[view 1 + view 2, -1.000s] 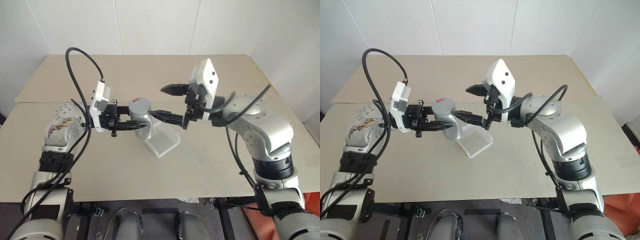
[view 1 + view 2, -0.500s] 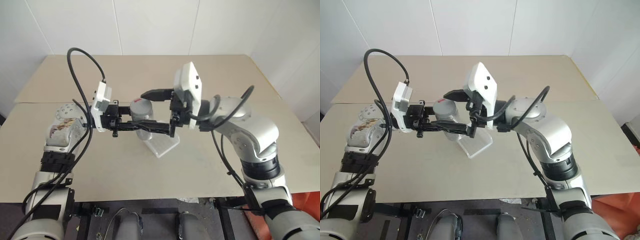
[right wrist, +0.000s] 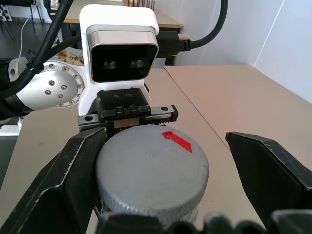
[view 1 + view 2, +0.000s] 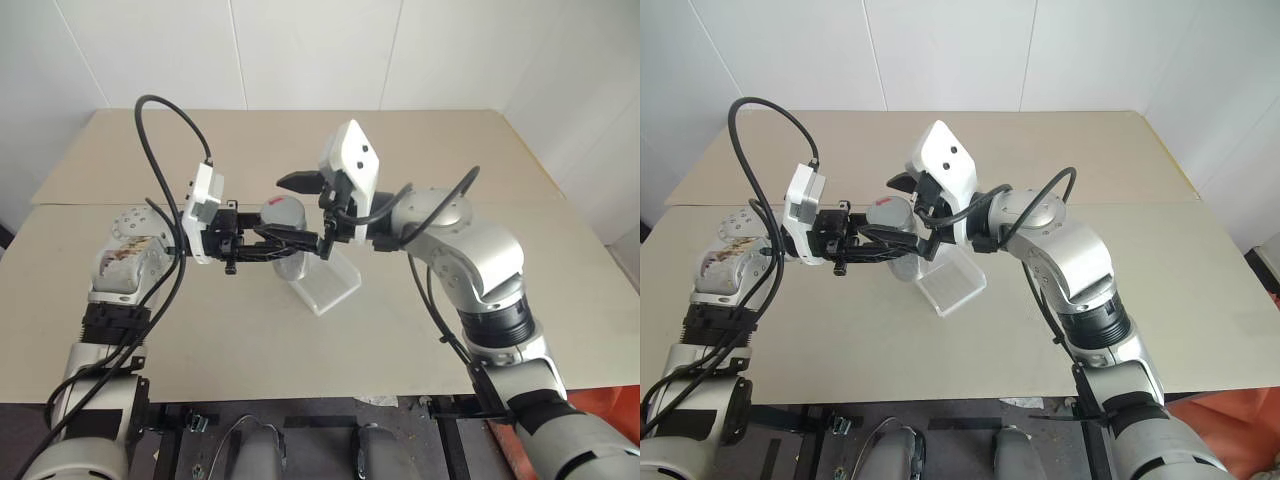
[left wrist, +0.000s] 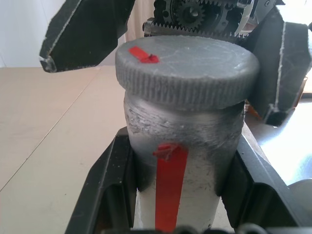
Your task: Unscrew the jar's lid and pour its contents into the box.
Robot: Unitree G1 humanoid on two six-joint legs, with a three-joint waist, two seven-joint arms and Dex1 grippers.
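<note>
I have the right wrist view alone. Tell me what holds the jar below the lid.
Observer: The left gripper is shut on the jar, with one finger on each side of its body just under the lid.
Operator: Give me the box's position.
Observer: The box lies on the table, under the raised jar and a little to the robot's right of it.
Operator: Report any mark on the jar's side.
Observer: A red strip runs down the jar's side from just beneath the lid's ribbed rim.
</note>
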